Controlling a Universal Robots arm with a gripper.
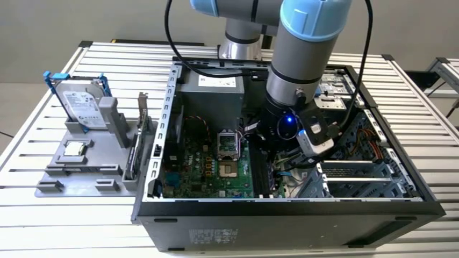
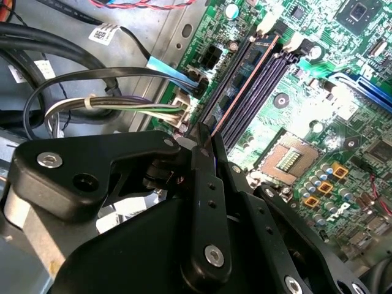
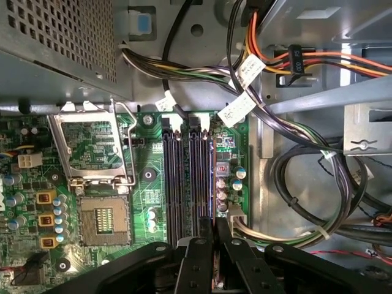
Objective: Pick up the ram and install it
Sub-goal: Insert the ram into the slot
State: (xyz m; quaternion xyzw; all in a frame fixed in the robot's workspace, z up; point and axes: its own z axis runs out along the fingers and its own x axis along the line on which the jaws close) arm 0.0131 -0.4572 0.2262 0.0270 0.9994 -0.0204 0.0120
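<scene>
**Second wrist view: ram over the slots**

The ram [image 2: 245, 82], a long thin stick seen edge-on (copper-toned edge), runs lengthwise along the black memory slots [image 2: 260, 86] of the green motherboard [image 2: 343, 110]. Its near end sits pinched between the black gripper [image 2: 205, 139] fingers, which hide that end. Black cables [image 2: 110, 107] lie beside the board.

Green motherboard [image 3: 147, 184] with black slots [image 3: 187, 184]; black end effector [image 2: 205, 144]; blue-framed silver hard drive [image 1: 80, 105].

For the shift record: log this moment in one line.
hand: shut on ram | ram: edge-on in black motherboard slot | place: inside computer case
</scene>
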